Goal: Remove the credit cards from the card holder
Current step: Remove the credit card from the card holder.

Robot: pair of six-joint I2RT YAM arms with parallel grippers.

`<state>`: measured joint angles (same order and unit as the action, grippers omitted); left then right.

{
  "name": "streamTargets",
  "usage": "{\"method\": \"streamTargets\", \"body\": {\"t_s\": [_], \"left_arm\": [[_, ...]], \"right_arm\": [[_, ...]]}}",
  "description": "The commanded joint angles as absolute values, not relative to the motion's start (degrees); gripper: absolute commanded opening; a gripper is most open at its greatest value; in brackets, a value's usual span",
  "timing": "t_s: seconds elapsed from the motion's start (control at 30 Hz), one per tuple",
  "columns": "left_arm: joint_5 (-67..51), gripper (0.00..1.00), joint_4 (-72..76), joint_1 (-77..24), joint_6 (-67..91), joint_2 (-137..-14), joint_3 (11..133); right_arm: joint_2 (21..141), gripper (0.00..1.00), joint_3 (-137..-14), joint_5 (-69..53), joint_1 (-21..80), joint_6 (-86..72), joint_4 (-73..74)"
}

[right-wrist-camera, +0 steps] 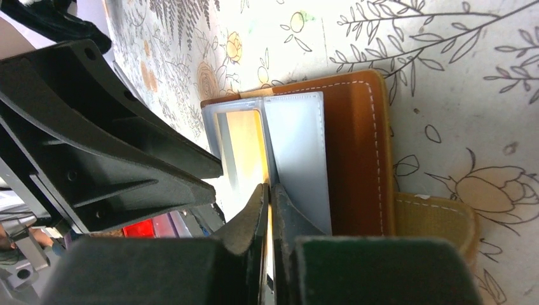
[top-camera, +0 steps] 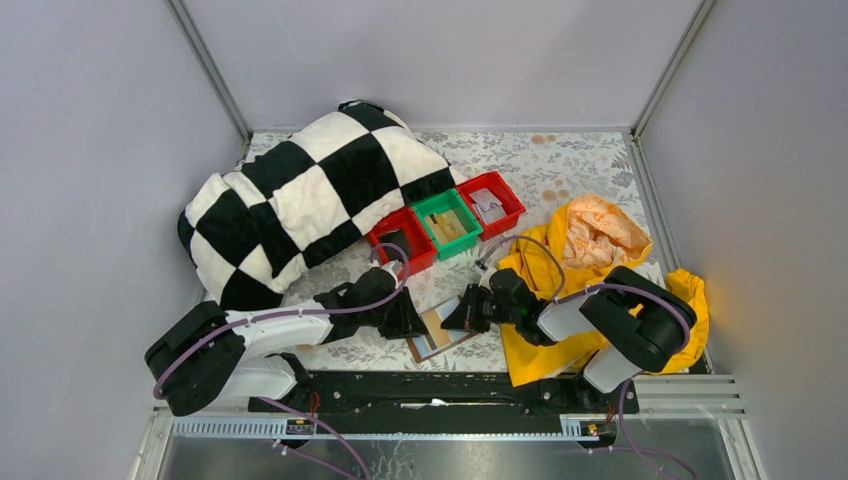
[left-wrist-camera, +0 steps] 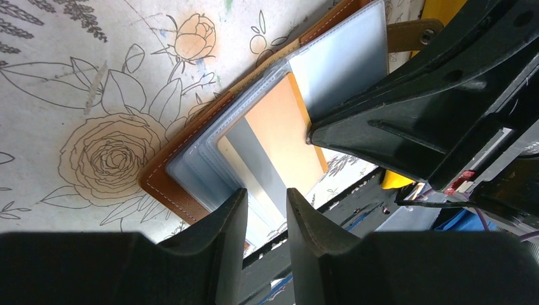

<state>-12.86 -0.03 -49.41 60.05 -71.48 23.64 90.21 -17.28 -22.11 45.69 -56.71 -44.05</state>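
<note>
The card holder (top-camera: 441, 341) lies open on the flowered tablecloth between both grippers, a brown leather border (left-wrist-camera: 166, 183) round pale grey pockets (right-wrist-camera: 299, 146). A tan credit card (left-wrist-camera: 279, 136) with a grey stripe sticks partway out of a pocket. My right gripper (right-wrist-camera: 269, 188) is shut on that card's thin edge (right-wrist-camera: 245, 143), and its fingers (left-wrist-camera: 407, 114) reach in from the right in the left wrist view. My left gripper (left-wrist-camera: 267, 194) hovers over the holder's left side, its jaws a little apart with nothing between them. In the top view the left gripper (top-camera: 416, 322) and the right gripper (top-camera: 457, 317) nearly meet.
Behind the holder stands a row of bins: red (top-camera: 400, 245), green (top-camera: 448, 224), red (top-camera: 492, 203). A black-and-white checkered blanket (top-camera: 300, 195) fills the back left. A yellow garment (top-camera: 590, 250) lies under the right arm. A black rail (top-camera: 430, 388) runs along the near edge.
</note>
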Motion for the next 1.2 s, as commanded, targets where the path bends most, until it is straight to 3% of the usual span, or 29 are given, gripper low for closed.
{"method": "streamTargets", "body": {"t_s": [0.0,0.43,0.8,1.17], "left_arm": [[-10.65,0.34,-4.29,-49.66,58.97,-72.62,22.68],[-11.0,0.34,-4.64,-49.55,59.5,-73.0,21.77],[-11.0,0.34,-5.76,-49.57,58.81,-71.86,21.83],[-8.51,0.36,-11.94,-49.53,56.72,-64.96,28.08]], "right_arm": [[90.58,0.0,-17.58,-23.32,45.61,-56.38,-46.39],[81.83,0.0,-16.89,-16.71,44.24,-50.98,-34.85],[81.13,0.0,-17.46,-19.99,40.88,-46.67,-30.71],[84.86,0.0,-11.86,-18.39,42.44,-60.74,-47.35]]}}
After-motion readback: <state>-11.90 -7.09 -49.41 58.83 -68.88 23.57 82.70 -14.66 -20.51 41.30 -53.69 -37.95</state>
